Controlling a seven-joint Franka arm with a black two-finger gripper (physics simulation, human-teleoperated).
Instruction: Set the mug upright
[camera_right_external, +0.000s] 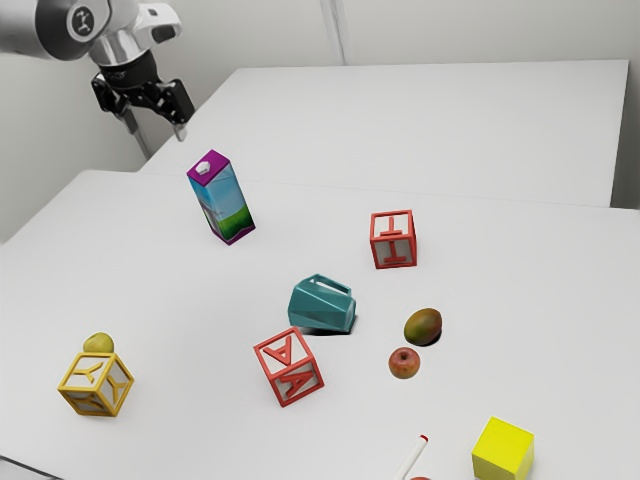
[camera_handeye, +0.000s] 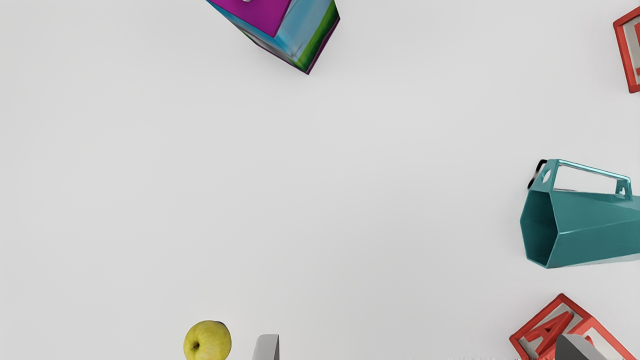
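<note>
A pale wall is rising behind the white table (camera_right_external: 160, 290), and in the exterior view the gripper (camera_right_external: 155, 127) is hanging at the upper left of the frame, above and beyond the juice carton (camera_right_external: 222, 200). It is probably keeping high there so as to clear the carton before reaching over. The mug (camera_right_external: 322, 308) is lying on its side at the centre of the frame, between two red letter blocks, the upper one (camera_right_external: 394, 240) and the lower one (camera_right_external: 289, 366). One of its flat faces is likely keeping it from rolling. Its long axis is running roughly across the frame, the mouth pointing to the exterior view's left, the base to the exterior view's right, and the handle toward the background.

In the wrist view the two fingers (camera_handeye: 266, 348) are standing wide apart, pinching nothing, presumably waiting for the mug. The mug's open mouth is facing the side where the yellow-green fruit (camera_handeye: 207, 341) is sitting; its handle is pointing away from the lower block. Righting it is calling for a turn that brings the mouth up.
</note>
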